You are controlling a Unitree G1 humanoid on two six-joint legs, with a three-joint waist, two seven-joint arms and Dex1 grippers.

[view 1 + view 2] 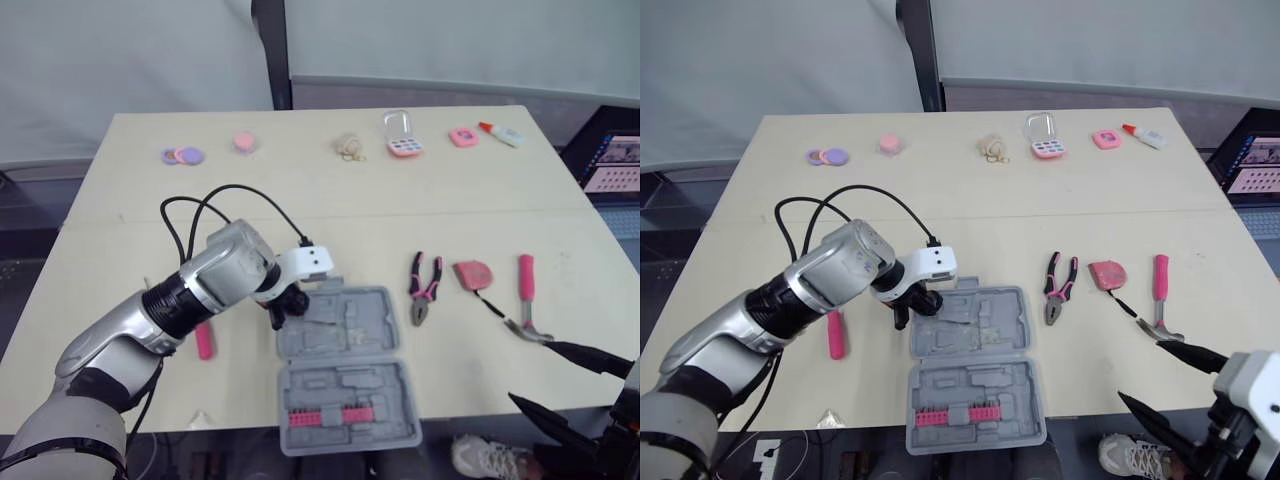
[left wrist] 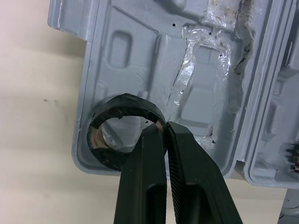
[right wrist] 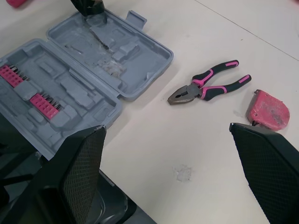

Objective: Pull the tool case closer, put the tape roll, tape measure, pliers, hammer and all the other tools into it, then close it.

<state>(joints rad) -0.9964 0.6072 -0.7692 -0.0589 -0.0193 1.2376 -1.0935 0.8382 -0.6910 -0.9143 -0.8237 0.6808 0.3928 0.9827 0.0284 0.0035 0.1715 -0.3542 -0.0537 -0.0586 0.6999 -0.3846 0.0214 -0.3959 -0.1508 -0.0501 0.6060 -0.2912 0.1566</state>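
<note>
The grey tool case (image 1: 385,300) lies open near the table's front edge, with a row of pink bits (image 1: 325,415) in its near half. My left gripper (image 1: 283,308) hovers over the case's far-left corner. In the left wrist view this gripper (image 2: 164,127) is shut on the rim of the black tape roll (image 2: 124,99), which sits over a recess of the case. Right of the case lie the pink-handled pliers (image 1: 425,288), the pink tape measure (image 1: 473,273) and the pink-handled hammer (image 1: 526,300). My right gripper (image 1: 530,370) is open at the front right edge, near the hammer head.
A small pink-handled tool (image 1: 204,342) lies left of the case, under my left forearm. Along the far edge sit purple and pink discs (image 1: 183,155), rubber bands (image 1: 349,148), a pink box with a clear lid (image 1: 402,135) and a glue bottle (image 1: 502,133).
</note>
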